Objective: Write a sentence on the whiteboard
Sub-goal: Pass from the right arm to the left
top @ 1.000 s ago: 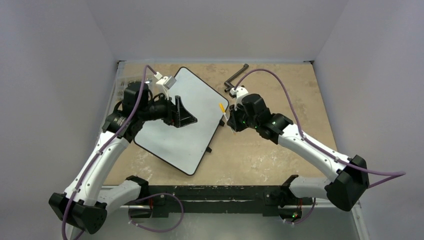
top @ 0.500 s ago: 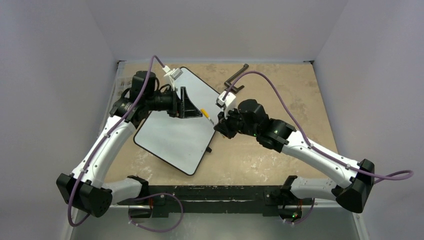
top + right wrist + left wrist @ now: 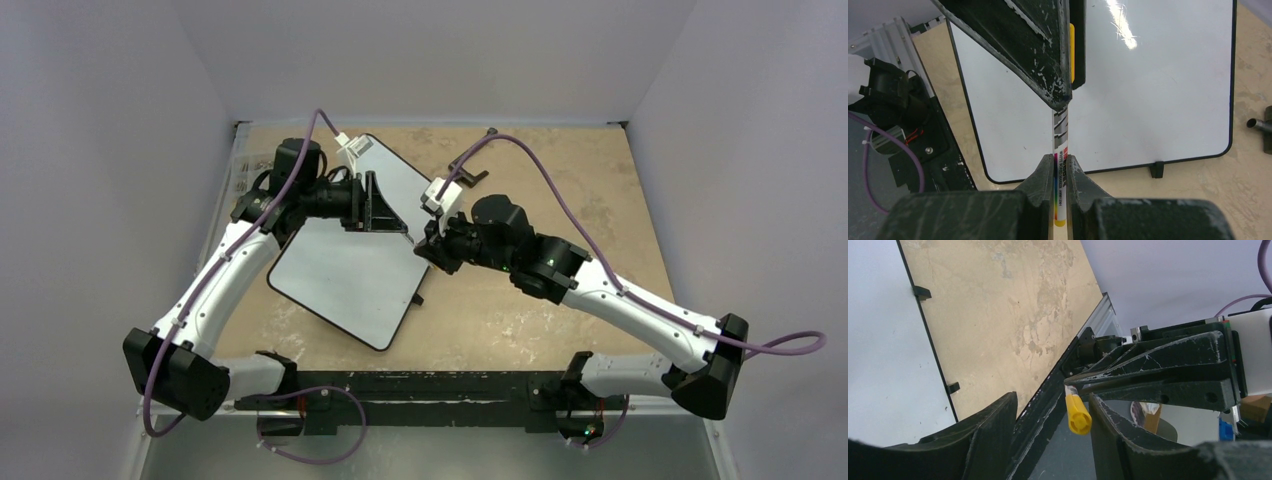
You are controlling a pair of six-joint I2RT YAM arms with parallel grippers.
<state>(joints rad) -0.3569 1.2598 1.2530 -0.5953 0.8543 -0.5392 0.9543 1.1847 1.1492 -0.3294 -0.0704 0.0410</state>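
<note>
The whiteboard lies tilted on the table, left of centre, and its face is blank; no sentence shows on it. It also fills the right wrist view. My right gripper is shut on the white barrel of a marker. It holds the marker over the board's right edge. The marker's yellow cap sits between the fingers of my left gripper, close to its right finger. The left gripper is open and its fingers do not touch the cap.
A black L-shaped tool lies on the table behind the right arm, and its end shows in the right wrist view. The board's small black feet stick out at its right edge. The arms' black base rail runs along the near edge.
</note>
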